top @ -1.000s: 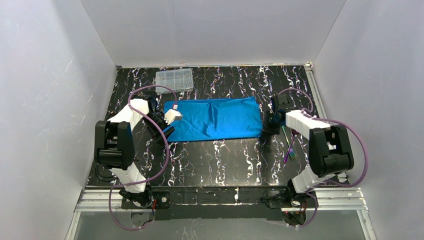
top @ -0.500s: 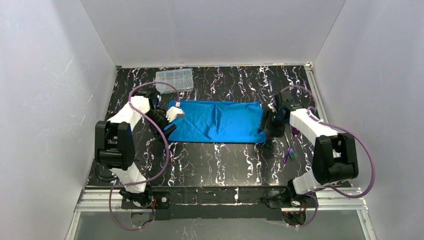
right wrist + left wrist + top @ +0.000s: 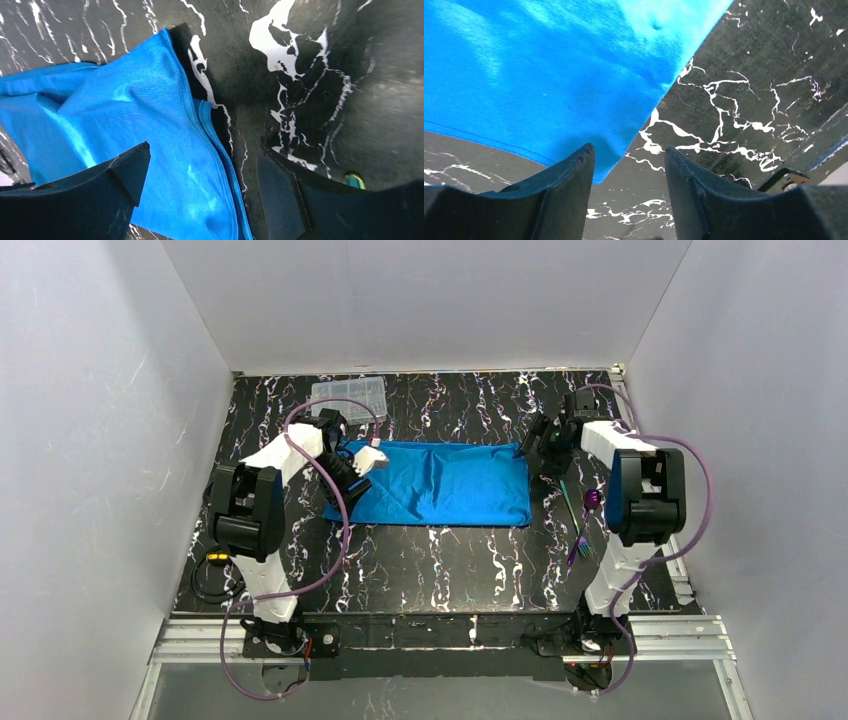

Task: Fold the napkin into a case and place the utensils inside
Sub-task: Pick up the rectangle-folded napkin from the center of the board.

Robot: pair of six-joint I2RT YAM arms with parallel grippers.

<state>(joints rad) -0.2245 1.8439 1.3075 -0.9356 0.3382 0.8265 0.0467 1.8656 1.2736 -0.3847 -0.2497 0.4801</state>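
1. Black marbled table (image 3: pixel 430 560) between white walls (image 3: pixel 420 300) holds everything.
2. Left gripper (image 3: pixel 629 155) gapes over a corner of the napkin (image 3: pixel 440 485).
3. Right gripper (image 3: pixel 202 155) gapes over its opposite end.
4. One napkin, folded flat; utensils (image 3: pixel 592 500) beside its right end, count unclear; one clear box (image 3: pixel 348 400) behind.
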